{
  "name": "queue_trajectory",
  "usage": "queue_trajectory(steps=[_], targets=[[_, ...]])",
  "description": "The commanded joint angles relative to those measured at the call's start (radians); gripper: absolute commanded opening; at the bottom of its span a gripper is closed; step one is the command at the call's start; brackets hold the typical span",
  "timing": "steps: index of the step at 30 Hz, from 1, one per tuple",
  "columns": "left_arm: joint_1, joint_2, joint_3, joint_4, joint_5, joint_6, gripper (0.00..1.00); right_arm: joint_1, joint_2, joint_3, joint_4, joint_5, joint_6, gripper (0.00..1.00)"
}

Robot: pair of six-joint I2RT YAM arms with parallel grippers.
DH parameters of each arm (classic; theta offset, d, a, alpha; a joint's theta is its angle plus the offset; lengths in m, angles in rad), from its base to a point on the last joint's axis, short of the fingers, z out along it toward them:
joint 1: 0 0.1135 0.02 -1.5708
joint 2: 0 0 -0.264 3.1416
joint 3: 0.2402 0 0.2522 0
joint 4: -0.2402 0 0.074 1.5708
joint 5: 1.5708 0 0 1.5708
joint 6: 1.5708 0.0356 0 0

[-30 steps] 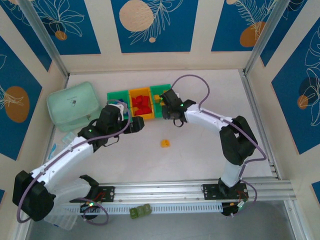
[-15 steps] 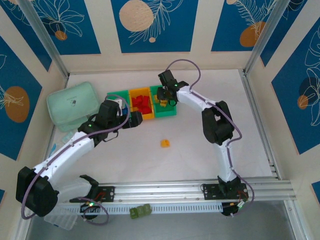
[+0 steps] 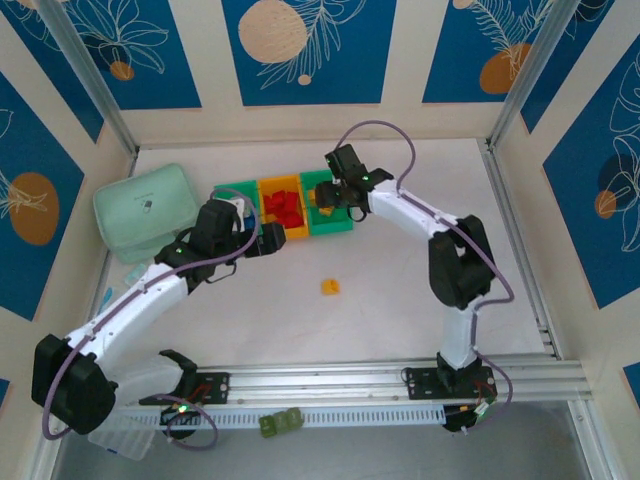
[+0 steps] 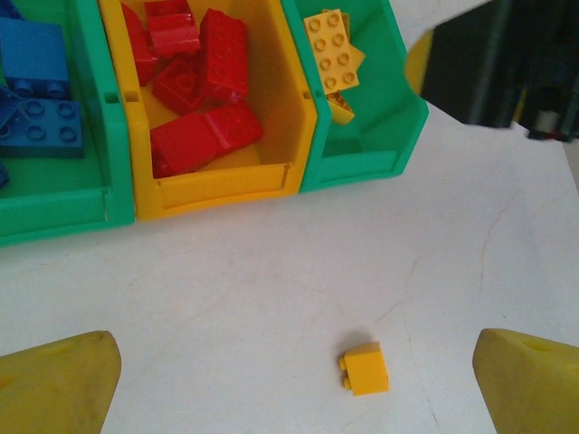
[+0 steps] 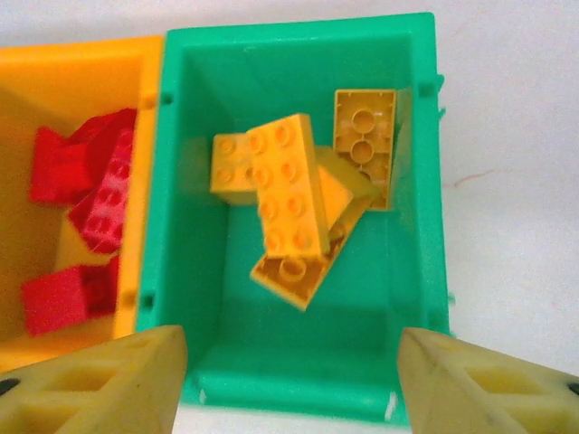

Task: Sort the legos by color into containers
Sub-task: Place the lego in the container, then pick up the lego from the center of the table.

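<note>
A: Left gripper [image 4: 291, 380]?
B: Released, empty, with a loose yellow brick [image 4: 366, 371] on the table [image 4: 226, 298] below. Blue legos [image 4: 36, 99], cut off, sit in the left green bin [image 4: 54, 212]; red legos [image 4: 204, 90] in the orange bin [image 4: 217, 181].
A: Right gripper [image 5: 294, 380]?
B: Parted, empty, above the right green bin [image 5: 416, 181] holding yellow legos [image 5: 289, 190].

I see blue legos [image 4: 36, 127] in the left green bin [image 4: 54, 217], red ones [image 4: 204, 136] in the orange bin [image 4: 217, 185], yellow ones [image 5: 289, 190] in the right green bin [image 5: 298, 362]; one yellow brick [image 4: 365, 371] lies loose on the worktop [image 4: 226, 298].
</note>
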Motion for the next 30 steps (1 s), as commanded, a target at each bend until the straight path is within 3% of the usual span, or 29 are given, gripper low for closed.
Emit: queue_trajectory(steps=[1, 7, 13, 21, 30], targets=[[0.008, -0.05, -0.028, -0.031, 0.048, 0.011, 0.99, 0.024, -0.097, -0.088, -0.022, -0.058, 0.009, 0.66], [-0.007, -0.116, -0.112, -0.043, 0.062, -0.028, 0.99, 0.097, -0.222, -0.274, -0.067, -0.031, 0.063, 0.72], [-0.045, -0.16, -0.196, -0.007, 0.07, -0.087, 0.99, 0.192, -0.27, -0.377, -0.134, 0.026, 0.237, 0.78], [-0.126, -0.176, -0.261, 0.041, 0.017, -0.151, 0.99, 0.33, -0.265, -0.47, -0.137, 0.089, 0.413, 0.84], [-0.142, -0.184, -0.293, 0.049, -0.035, -0.174, 0.99, 0.376, -0.192, -0.497, -0.086, 0.081, 0.53, 0.86]])
